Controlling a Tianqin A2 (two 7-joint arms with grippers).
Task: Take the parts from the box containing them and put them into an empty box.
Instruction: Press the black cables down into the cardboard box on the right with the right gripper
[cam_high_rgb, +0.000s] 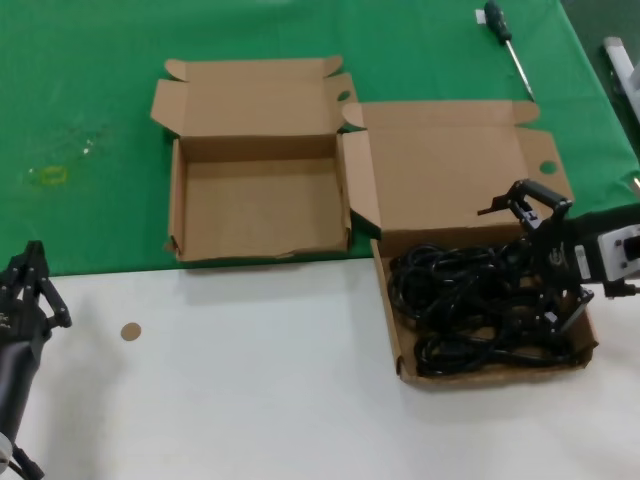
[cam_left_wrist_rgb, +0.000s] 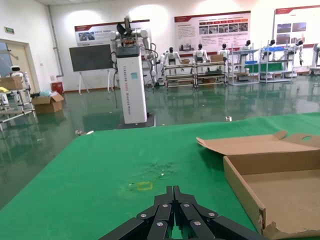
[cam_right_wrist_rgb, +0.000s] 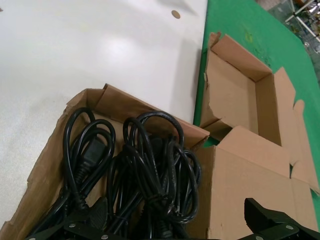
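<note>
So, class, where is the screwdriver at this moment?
In the head view, the screwdriver lies on the green cloth at the far right, beyond the lid of the wider box.

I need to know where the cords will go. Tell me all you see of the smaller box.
The smaller box is shallow brown cardboard, lid folded open and back, with rounded flaps. Nothing lies inside. Its near wall is low and ragged. It rests on the green cloth at the white table's edge, beside the wider box.

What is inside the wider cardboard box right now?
A tangle of black power cords fills the wider box, with the right gripper open above them. The box floor beneath is covered, so the cord count is unclear.
</note>
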